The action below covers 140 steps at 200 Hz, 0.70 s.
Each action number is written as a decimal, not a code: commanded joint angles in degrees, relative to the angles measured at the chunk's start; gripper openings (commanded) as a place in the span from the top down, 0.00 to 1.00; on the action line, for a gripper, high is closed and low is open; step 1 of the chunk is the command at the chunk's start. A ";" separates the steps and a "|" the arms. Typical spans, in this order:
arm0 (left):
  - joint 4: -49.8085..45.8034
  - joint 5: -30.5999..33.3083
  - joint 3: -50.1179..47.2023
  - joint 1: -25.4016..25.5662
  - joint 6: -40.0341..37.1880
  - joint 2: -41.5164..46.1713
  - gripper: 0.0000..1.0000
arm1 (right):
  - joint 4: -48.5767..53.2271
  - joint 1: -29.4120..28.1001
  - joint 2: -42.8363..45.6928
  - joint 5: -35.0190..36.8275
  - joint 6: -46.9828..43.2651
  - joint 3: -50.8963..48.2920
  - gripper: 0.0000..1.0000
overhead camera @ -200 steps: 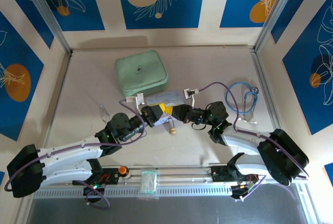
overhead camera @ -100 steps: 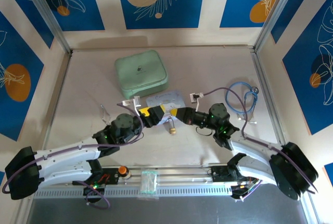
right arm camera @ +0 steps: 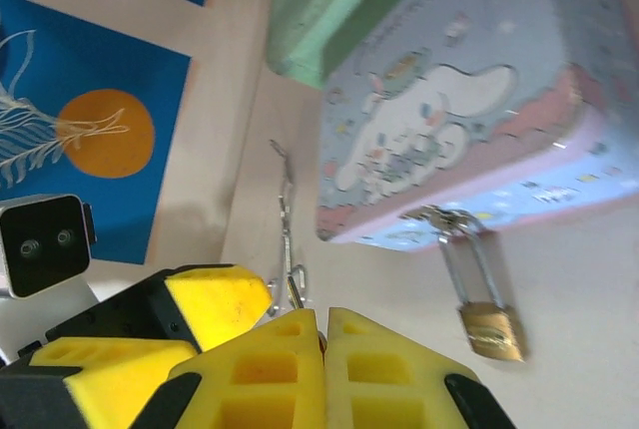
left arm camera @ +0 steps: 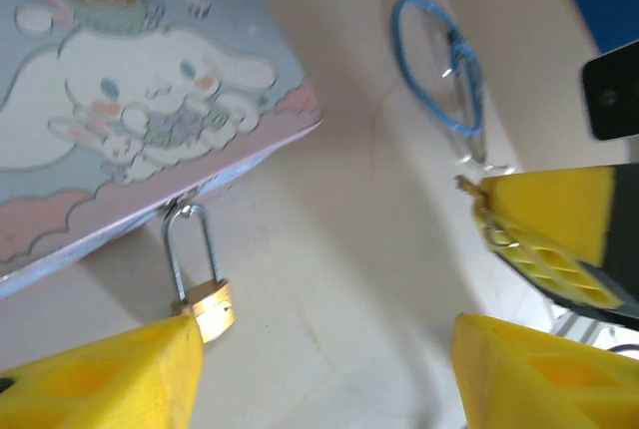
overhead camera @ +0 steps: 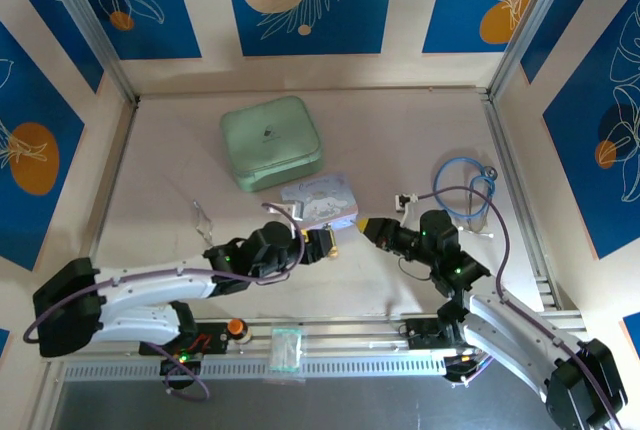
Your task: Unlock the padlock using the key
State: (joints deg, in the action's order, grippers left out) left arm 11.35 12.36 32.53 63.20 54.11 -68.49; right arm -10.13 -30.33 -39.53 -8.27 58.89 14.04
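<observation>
Left wrist view: left gripper [left arm camera: 324, 349], jaws open and empty, with the padlock [left arm camera: 205, 307] just beyond 1 fingertip. The padlock's shackle hangs from the clasp of the cartoon tin [left arm camera: 120, 100]. Right gripper [right arm camera: 322, 327], jaws closed on the tiny key [left arm camera: 463, 186], stands near the padlock, not touching. Beyond lie 1 green case [overhead camera: 270, 142] and 1 blue cable [overhead camera: 465, 185].

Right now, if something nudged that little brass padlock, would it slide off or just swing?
Probably swing: the padlock is hooked by its shackle to the cartoon tin. It looks like solid metal, so likely stiff and heavy for its size.
</observation>
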 commanded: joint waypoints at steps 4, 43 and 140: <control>1.72 -6.31 1.70 -0.23 3.24 -6.53 0.31 | 3.25 0.45 0.95 -0.45 -1.26 -1.20 1.00; 3.96 -4.71 3.32 -0.18 6.32 -14.08 0.29 | 3.65 0.47 1.88 -0.78 -0.75 -2.62 1.00; 10.92 5.85 5.01 -0.35 6.08 -24.08 0.38 | 3.45 0.44 5.15 -0.72 1.11 -5.29 1.00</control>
State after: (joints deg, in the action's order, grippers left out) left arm 20.60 13.98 36.42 63.13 59.75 -91.64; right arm -6.81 -30.06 -35.38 -8.36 59.27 9.87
